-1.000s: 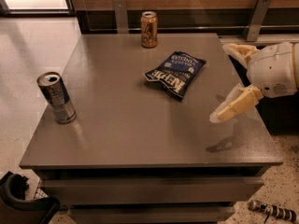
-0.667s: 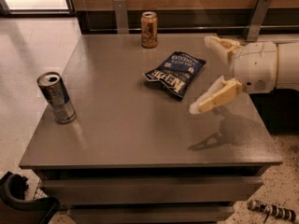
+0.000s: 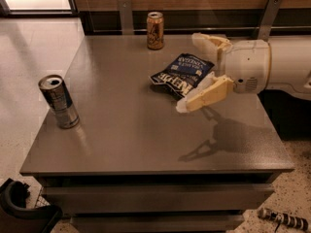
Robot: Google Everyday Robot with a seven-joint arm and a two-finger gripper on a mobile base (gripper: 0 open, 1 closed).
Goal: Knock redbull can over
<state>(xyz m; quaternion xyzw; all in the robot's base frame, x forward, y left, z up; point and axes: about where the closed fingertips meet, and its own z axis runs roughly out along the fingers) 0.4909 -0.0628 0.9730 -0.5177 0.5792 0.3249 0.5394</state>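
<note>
The redbull can, slim, silver and dark blue with a shiny top, stands upright near the left edge of the grey table. My gripper comes in from the right, above the table's right half, over the chip bag. Its two cream fingers are spread wide apart and hold nothing. It is far to the right of the can.
A dark blue chip bag lies in the middle of the table, partly under my gripper. A gold-brown can stands upright at the back edge. A wooden wall with metal brackets runs behind the table. A dark object sits on the floor at lower left.
My gripper has moved left across the table, from the right edge to above the chip bag. The cans and the bag have not moved.
</note>
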